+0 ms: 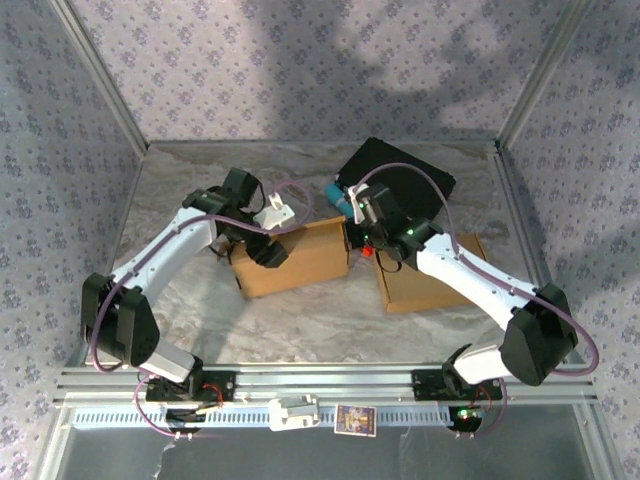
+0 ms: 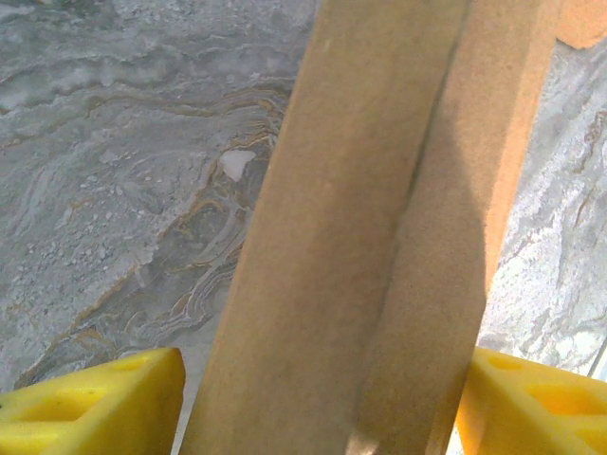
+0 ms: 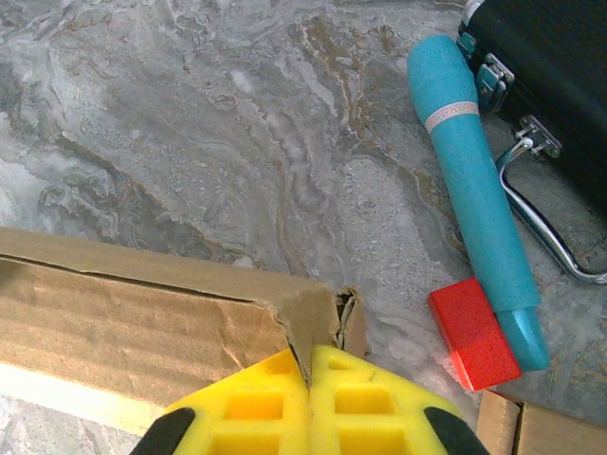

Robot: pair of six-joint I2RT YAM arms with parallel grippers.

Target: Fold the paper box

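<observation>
Arms both bent inward from the near edge of the tabletop (image 1: 300, 330), meeting at the paper box (image 1: 300, 262) near its middle. Left arm up from the near-left corner, elbow raised, wrist tipped down over the left half of the box. Left tool (image 2: 322, 398) spread wide astride an upright cardboard wall, one yellow pad (image 2: 104, 403) on each side and just beside it, contact too close to judge. Right arm in from the near-right corner, forearm low across a second cardboard box (image 1: 405, 290). Right tool (image 3: 311, 393) at the right end of the paper box, pads pressed tight together with a thin, torn corner flap pinched in the seam. Paper box with its long brown face toward the near edge, inside hidden. Second box just right of it, closer to the right edge, also brown and partly covered by the arm. Black case (image 1: 410, 175) toward the far edge, right of centre, latches and wire handle facing a blue tube (image 3: 469, 180) flat on the marble beside it. Red block (image 3: 471, 332) against the near end of the tube, between the two boxes. Small printed card (image 1: 355, 420) on the rail along the near edge.
</observation>
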